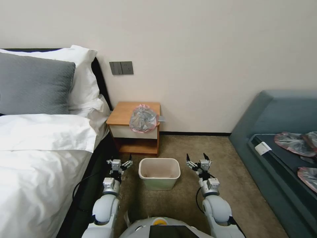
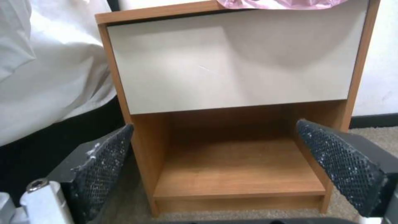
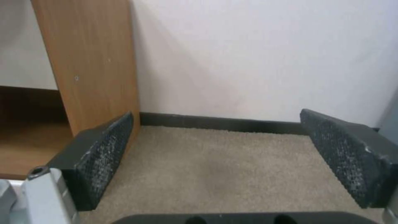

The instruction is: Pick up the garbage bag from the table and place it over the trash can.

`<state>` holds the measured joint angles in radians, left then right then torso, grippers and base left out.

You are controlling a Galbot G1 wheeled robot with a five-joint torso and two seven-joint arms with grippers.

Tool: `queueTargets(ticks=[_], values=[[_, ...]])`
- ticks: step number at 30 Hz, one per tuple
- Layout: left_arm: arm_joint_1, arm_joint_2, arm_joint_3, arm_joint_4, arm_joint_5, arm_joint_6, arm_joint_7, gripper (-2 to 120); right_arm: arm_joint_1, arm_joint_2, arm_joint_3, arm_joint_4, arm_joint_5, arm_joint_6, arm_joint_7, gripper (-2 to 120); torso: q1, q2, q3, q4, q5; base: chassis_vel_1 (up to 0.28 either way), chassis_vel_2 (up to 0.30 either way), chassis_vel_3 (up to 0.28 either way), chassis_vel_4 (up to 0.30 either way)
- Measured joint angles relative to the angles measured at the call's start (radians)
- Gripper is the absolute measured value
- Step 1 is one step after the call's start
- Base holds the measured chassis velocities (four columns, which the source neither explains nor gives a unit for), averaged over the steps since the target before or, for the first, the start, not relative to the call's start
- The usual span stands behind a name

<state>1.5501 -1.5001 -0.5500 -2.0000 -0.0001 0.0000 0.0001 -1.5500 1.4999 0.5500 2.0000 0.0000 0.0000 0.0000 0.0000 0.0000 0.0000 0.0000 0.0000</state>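
The garbage bag, crinkly grey plastic with a pink rim, lies bunched on the front right of the table, partly overhanging its white drawer front. Its pink edge also shows in the left wrist view above the drawer. On the carpet in front of the table stands the cream trash can, nothing inside. My left gripper hovers open just left of the can, facing the table's lower shelf. To the can's right, my right gripper is open, facing the wall beside the table's side panel.
A bed with white sheets and pillows lies close on the left. A teal sofa on the right carries several flat pinkish-grey bags. Beige carpet lies between them, ending at the wall behind the table.
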Motion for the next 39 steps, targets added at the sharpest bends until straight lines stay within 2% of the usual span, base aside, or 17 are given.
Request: queueTargets(ticks=[7,10,14,15,18,19,22,26,28,32,33,34,39], values=[[0.002,0.000,0.000,-0.002,-0.002,0.000,0.000,100,-0.004,0.002,0.001,0.011,0.001,-0.005,0.000,100,0.000,0.000,0.000,0.0002,0.0001,0.000,0.000,0.000,0.000],[0.018,0.000,-0.003,-0.037,-0.016,0.007,-0.005,100,-0.020,0.010,0.003,0.062,0.007,-0.027,-0.003,100,0.000,0.000,0.000,0.0000,-0.0002,0.000,0.000,0.000,0.000],[0.077,-0.002,-0.017,-0.158,-0.068,0.033,-0.026,100,-0.065,0.033,0.013,0.206,0.030,-0.092,-0.011,100,0.000,0.000,0.000,0.0001,0.0000,0.000,0.000,0.000,0.000],[0.077,-0.002,-0.017,-0.158,-0.068,0.033,-0.026,100,-0.065,0.033,0.013,0.206,0.030,-0.092,-0.011,100,0.000,0.000,0.000,0.0001,0.0000,0.000,0.000,0.000,0.000],[0.121,-0.003,-0.027,-0.247,-0.106,0.052,-0.041,100,-0.096,0.049,0.019,0.304,0.045,-0.136,-0.017,100,0.000,0.000,0.000,0.0001,0.0000,0.000,0.000,0.000,0.000],[0.121,-0.003,-0.027,-0.247,-0.106,0.052,-0.041,100,-0.096,0.049,0.019,0.304,0.045,-0.136,-0.017,100,0.000,0.000,0.000,0.0001,0.0000,0.000,0.000,0.000,0.000],[0.170,-0.004,-0.037,-0.347,-0.150,0.073,-0.056,100,-0.132,0.067,0.026,0.417,0.063,-0.188,-0.023,100,0.000,0.000,0.000,0.0001,-0.0001,0.000,0.000,0.000,0.000],[0.200,-0.005,-0.044,-0.409,-0.176,0.086,-0.067,100,-0.154,0.079,0.030,0.485,0.074,-0.218,-0.027,100,0.000,0.000,0.000,0.0000,-0.0003,0.000,0.000,0.000,0.000],[0.236,-0.006,-0.052,-0.481,-0.208,0.101,-0.079,100,-0.178,0.086,0.034,0.508,0.111,-0.274,-0.023,100,0.000,0.000,0.000,-0.0001,0.0003,0.000,0.000,0.000,0.000],[0.261,-0.006,-0.058,-0.506,-0.230,0.113,-0.087,100,-0.180,0.085,0.034,0.511,0.121,-0.286,-0.020,100,0.000,0.000,0.000,0.0000,0.0002,0.000,0.000,0.000,0.000],[0.277,0.011,-0.064,-0.508,-0.230,0.124,-0.089,100,-0.181,0.083,0.034,0.511,0.123,-0.290,-0.019,100,0.000,0.000,0.000,0.0006,0.0000,0.000,0.000,0.000,0.000],[0.279,0.027,-0.067,-0.510,-0.224,0.126,-0.089,100,-0.182,0.081,0.034,0.511,0.125,-0.290,-0.018,100,0.000,0.000,0.000,-0.0002,0.0000,0.000,0.000,0.000,0.000],[0.282,0.046,-0.069,-0.509,-0.214,0.128,-0.087,100,-0.176,0.071,0.034,0.507,0.146,-0.289,-0.005,100,0.000,0.000,0.000,0.0000,0.0000,0.000,0.000,0.000,0.000]])
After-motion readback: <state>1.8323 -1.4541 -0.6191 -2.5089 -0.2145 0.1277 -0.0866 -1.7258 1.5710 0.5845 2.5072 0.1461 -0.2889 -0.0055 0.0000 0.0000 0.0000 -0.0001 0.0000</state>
